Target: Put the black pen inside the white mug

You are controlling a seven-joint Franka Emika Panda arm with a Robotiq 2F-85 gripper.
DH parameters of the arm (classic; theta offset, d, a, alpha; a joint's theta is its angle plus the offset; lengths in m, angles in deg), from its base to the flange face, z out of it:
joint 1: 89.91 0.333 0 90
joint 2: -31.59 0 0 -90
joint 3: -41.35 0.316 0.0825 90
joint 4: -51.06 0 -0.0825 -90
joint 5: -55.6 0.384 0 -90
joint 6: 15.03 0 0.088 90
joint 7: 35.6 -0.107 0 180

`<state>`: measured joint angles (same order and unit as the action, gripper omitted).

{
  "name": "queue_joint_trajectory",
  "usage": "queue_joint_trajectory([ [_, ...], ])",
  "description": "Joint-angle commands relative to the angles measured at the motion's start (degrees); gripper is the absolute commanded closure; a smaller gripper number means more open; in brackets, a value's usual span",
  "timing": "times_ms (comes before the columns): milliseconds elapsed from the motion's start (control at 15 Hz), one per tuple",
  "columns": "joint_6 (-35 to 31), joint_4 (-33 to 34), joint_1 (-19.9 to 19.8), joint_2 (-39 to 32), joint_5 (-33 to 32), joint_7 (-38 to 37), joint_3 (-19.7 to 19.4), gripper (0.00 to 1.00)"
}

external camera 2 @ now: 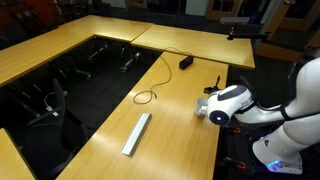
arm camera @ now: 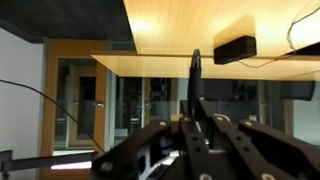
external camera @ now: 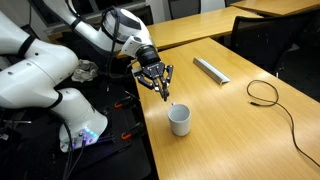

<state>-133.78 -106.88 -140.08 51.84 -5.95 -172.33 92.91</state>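
Exterior view, robot at the picture's left edge:
- Tool [external camera: 158, 84] points roughly level over the desk [external camera: 230, 50], fingers closed on the black pen [external camera: 165, 93].
- Pen sticks out from the fingertips, slightly tilted, its far end free in the air.
- White mug [external camera: 180, 120] stands upright on the desk, mouth up, just below the tool and a little off to the side. Pen tip is above the rim and beside it, not inside the mug.
- Grey bar [external camera: 211, 70] lies flat on the desk beyond the tool, well apart from it.
- Looped black cable [external camera: 265, 92] is farther out than the bar, also on the desk.

Exterior view, robot at the picture's right edge:
- Tool [external camera 2: 204, 106] shows only as a dark end on the white wrist; grip cannot be told here, and the pen is too small to make out for sure.
- Grey bar [external camera 2: 136, 133] lies on the desk [external camera 2: 170, 145], well away from the tool.
- Cable [external camera 2: 148, 96] runs toward a small black box [external camera 2: 186, 63] on the far part of the desk.

Wrist view:
- Tool [arm camera: 196, 125] comes in from the bottom edge, fingers clamped together on the pen [arm camera: 196, 80].
- Pen stands straight out from between them, along the picture's midline.
- Desk surface [arm camera: 180, 30] fills the top of the picture, with the black box [arm camera: 236, 48] on it, beyond the pen tip.
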Motion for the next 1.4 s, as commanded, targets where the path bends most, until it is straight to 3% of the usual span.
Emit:
queue_joint_trajectory([
  [0,11.6,4.6,9.3,-13.8,-7.6,-8.8,-9.1,0.97],
  [267,19.2,9.8,27.0,-24.4,-10.4,-15.5,-26.1,0.97],
  [333,18.8,11.4,31.5,-23.2,-8.6,-12.4,-30.8,0.97],
  [533,20.6,17.2,39.7,-26.8,-8.8,-12.2,-38.7,0.97],
  [933,26.8,23.4,48.1,-33.0,-5.6,-12.1,-44.9,0.97],
  [1333,31.0,28.3,50.5,-38.3,1.3,-12.3,-47.1,0.97],
])
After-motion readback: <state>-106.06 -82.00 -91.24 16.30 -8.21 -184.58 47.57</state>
